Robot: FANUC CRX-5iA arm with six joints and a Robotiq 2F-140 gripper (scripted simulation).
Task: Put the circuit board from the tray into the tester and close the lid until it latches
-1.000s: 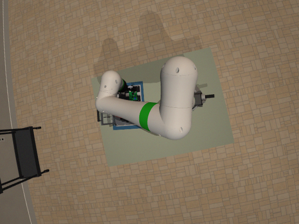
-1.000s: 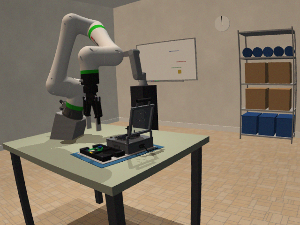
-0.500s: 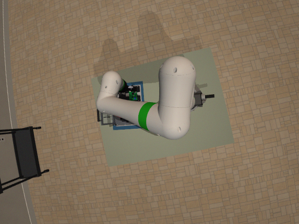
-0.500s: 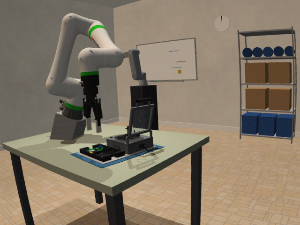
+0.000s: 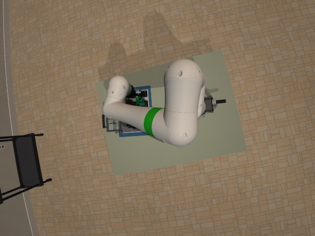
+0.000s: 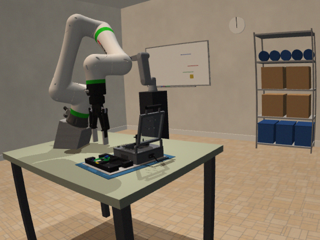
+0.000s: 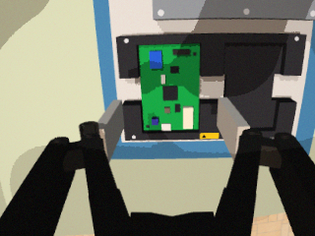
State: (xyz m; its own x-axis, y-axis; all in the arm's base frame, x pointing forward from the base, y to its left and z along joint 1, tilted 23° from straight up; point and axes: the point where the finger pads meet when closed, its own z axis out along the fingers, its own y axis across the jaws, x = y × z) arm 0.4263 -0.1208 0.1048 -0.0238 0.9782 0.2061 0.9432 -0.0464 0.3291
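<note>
Gripper [image 6: 100, 139] [image 7: 169, 112] is part-open, roughly mid-range, two fingers, nothing held; points down at center-left of the exterior view.

One circuit board [image 5: 140, 101] [image 6: 103, 158] [image 7: 169, 88], face up in the tray [image 6: 113, 168] [image 7: 212, 54], wrist view upper middle. Tray has two pockets: board in the left one, bare floor [image 7: 250, 88] showing in the right. One large white connector [image 7: 188, 118] at the board's lower end, one big blue component [image 7: 156, 59] at its upper end. One yellow label [image 7: 209, 136] on the tray's lower edge.

One tester [image 6: 138, 155] [image 7: 197, 9], just beside the tray; its single lid [image 6: 150, 126] stands up, one black handle [image 6: 153, 106] on top. Hook and pins too small to tell.

Background right, one shelf rack [image 6: 255, 103]: five blue cylinders [image 6: 285, 55], four brown boxes [image 6: 273, 77], three blue bins [image 6: 285, 133]. One wall clock [image 6: 236, 25], one whiteboard [image 6: 168, 64].
</note>
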